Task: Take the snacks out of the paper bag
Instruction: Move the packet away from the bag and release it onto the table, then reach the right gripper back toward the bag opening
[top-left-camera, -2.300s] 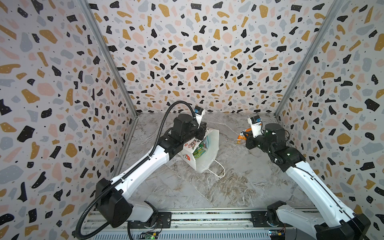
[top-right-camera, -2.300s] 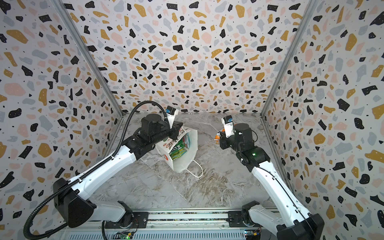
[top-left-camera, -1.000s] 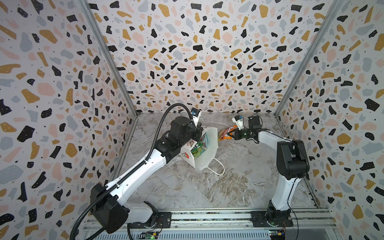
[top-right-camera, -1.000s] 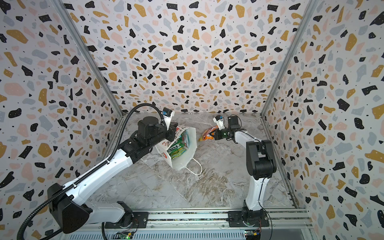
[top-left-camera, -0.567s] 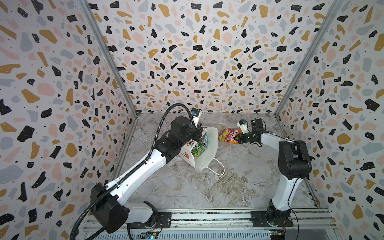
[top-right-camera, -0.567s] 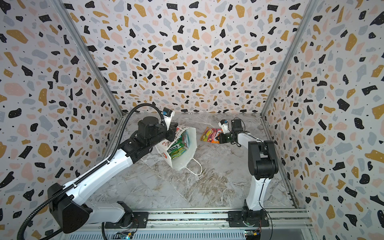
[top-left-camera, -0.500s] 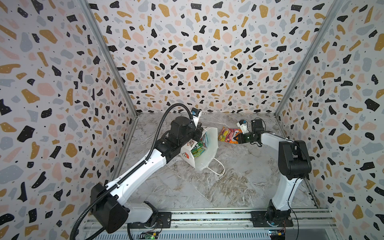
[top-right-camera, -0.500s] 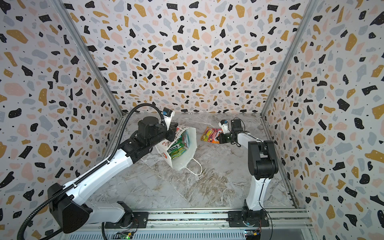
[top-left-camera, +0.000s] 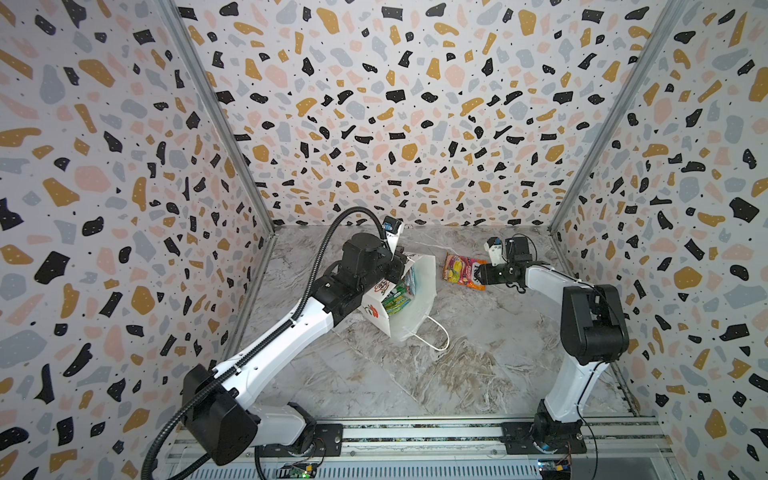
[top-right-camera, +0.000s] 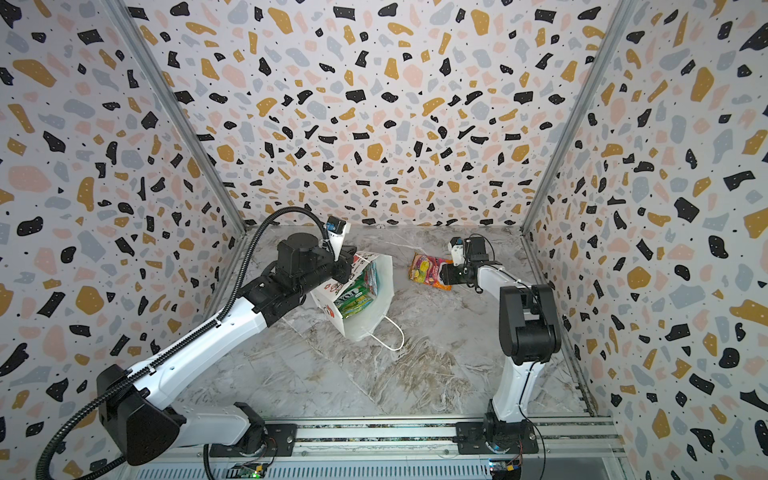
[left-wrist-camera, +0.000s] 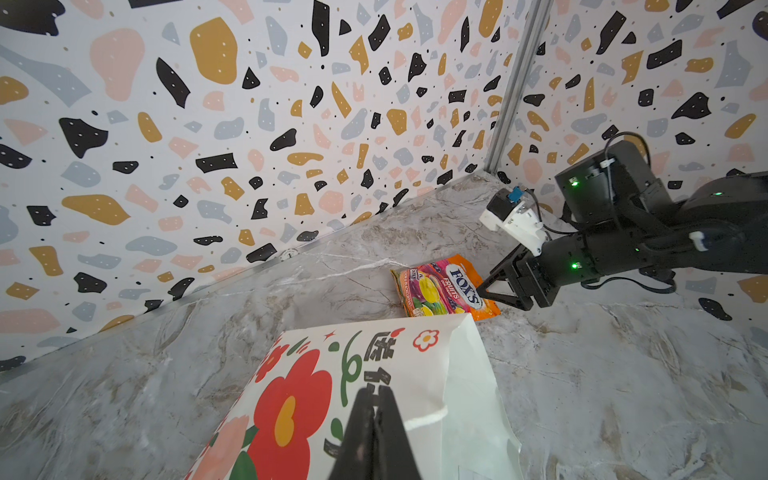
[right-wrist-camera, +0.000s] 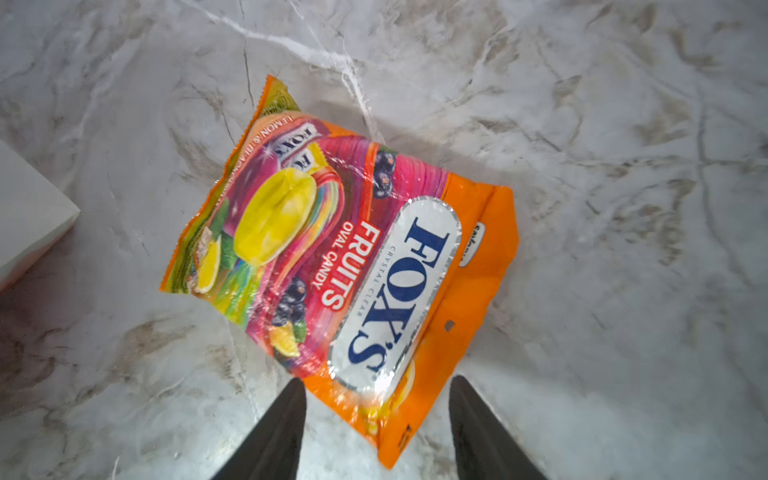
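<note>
You're setting down the orange-pink packet (right-wrist-camera: 332, 249): it's lying flat on the worktop (top-left-camera: 457, 365), well clear of the paper bag (top-left-camera: 419, 299), toward the back wall. The right gripper (right-wrist-camera: 376, 382) is sitting low with its jaws standing apart, straddling the packet's orange end and gripping nothing. The left gripper (left-wrist-camera: 374, 395) is clenched on the bag's rim, tipping the mouth toward the right arm. For the step in hand, I'd be lifting the right arm clear before swinging it, since a sideways pull-out is likely dragging that glossy film along. Don't loosen the left clamp; the tilted mouth is what's giving you access. The green packets (top-left-camera: 397, 297) are showing inside, so most of the job looks to be ahead of you. When you're going back in, aim for the edge seal of whichever packet is nearest the mouth, come in shallow, and steer clear of the cord handle (top-left-camera: 436, 332) lying on the worktop at the bag's front.
</note>
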